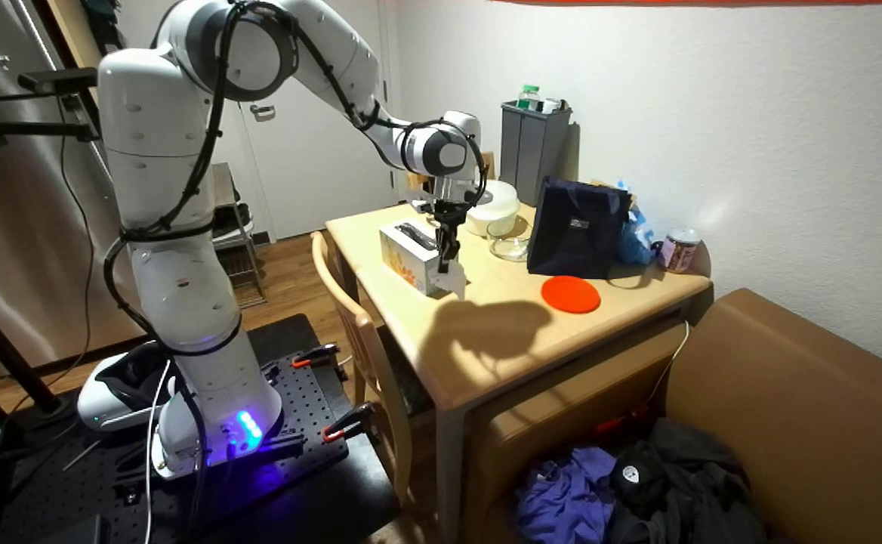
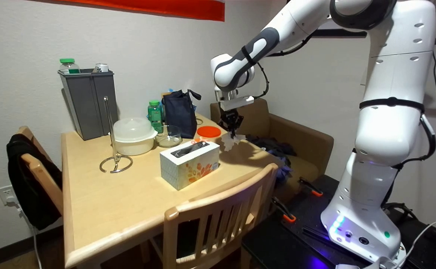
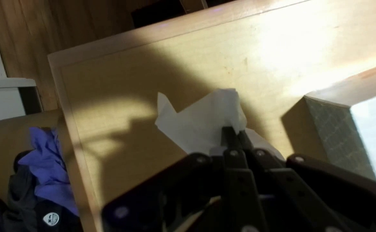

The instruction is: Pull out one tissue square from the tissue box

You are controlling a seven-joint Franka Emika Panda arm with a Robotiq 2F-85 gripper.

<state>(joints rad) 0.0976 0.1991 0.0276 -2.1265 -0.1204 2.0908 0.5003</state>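
Observation:
The tissue box (image 1: 403, 257) is white and grey with an orange leaf print. It stands upright on the table and also shows in an exterior view (image 2: 190, 170), with a dark slot on top. Its grey end shows at the right of the wrist view (image 3: 336, 135). My gripper (image 3: 236, 131) is shut on a white tissue (image 3: 204, 119), which spreads out crumpled below the fingertips. The tissue also shows in both exterior views (image 1: 454, 281) (image 2: 227, 142), away from the box's slot and beyond the box's end. It appears to hang above the table, over the arm's shadow.
An orange-red lid (image 1: 570, 294) lies on the table near a navy bag (image 1: 577, 234). A glass bowl (image 2: 168, 137), a white lidded container (image 2: 134, 140) and a metal stand (image 2: 115, 160) are on the table too. A wooden chair (image 2: 218, 213) stands at the table's edge.

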